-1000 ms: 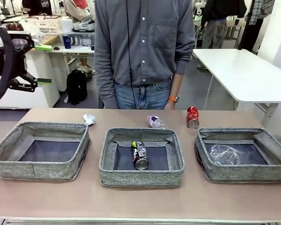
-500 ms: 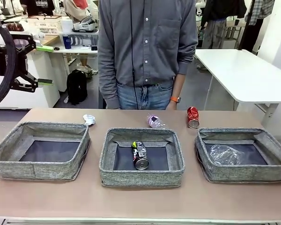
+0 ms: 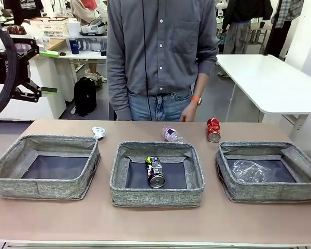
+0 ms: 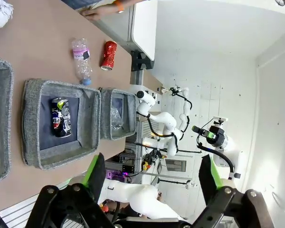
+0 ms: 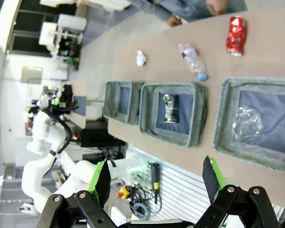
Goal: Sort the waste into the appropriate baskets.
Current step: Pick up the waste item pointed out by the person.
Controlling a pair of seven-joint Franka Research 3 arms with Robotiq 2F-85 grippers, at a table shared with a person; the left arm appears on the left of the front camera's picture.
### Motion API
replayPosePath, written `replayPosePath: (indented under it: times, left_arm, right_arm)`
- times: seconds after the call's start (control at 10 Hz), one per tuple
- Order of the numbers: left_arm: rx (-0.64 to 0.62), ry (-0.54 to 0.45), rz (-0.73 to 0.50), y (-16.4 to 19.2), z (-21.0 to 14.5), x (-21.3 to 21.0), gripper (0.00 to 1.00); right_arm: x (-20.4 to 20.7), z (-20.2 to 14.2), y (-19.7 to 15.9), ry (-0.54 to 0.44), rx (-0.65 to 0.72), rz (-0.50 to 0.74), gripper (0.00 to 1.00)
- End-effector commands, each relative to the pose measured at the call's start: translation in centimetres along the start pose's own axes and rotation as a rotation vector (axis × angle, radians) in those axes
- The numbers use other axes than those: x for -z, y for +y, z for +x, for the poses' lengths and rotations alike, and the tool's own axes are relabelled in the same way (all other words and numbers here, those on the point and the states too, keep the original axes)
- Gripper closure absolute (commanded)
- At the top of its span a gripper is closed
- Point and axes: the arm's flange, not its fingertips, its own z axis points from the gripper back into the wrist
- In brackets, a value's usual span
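Three grey fabric baskets stand in a row: left (image 3: 41, 188), middle (image 3: 156, 197), right (image 3: 269, 193). A dark printed can (image 3: 155, 171) lies in the middle one and some crumpled clear plastic film in the right one. On the table beyond them lie a white paper wad (image 3: 98, 132), a pink-labelled bottle (image 3: 171, 134) and a red can (image 3: 213, 129). My left gripper (image 3: 47, 71) hangs open high at the far left, off the table. From above, the left gripper (image 4: 150, 173) and the right gripper (image 5: 156, 183) both stand open with nothing between their fingers.
A person in a grey shirt stands at the far edge, one hand (image 3: 189, 111) hanging near the red can. A white table (image 3: 269, 78) stands behind on the right. Bare tabletop runs along the front of the baskets.
The person has shifted slightly and the hand has swung forward from the hip. Neither gripper nor any waste has moved.
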Motion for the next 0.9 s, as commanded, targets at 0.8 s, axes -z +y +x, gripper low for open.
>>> replayPosePath:
  times: [0.8]
  left_arm:
    - [0.013,0.002,-0.017,-0.10,-0.07,0.05,0.00]
  right_arm:
    - [-0.22,0.06,0.32,0.002,0.010,-0.007,0.00]
